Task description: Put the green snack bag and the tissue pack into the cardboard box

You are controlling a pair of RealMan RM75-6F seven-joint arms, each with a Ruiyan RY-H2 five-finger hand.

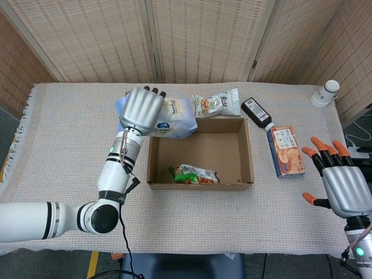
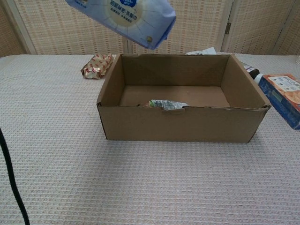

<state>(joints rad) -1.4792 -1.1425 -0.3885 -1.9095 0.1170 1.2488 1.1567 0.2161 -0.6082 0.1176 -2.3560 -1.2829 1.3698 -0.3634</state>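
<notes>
Fingertips of the left hand visible over the soft blue tissue pack it grips above the cardboard box rim. Crinkled green snack bag inside. Right hand spread, empty.

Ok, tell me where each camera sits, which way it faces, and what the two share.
Head view: high above the near table edge, looking steeply down at the whole table; shows the left hand holding the tissue pack over the box's far-left corner, and the right hand open, at the right edge.
Chest view: well above the table, facing the box's front wall; only a black cable shows, no hand.
Shared: box, tissue pack, green snack bag inside the box.
</notes>
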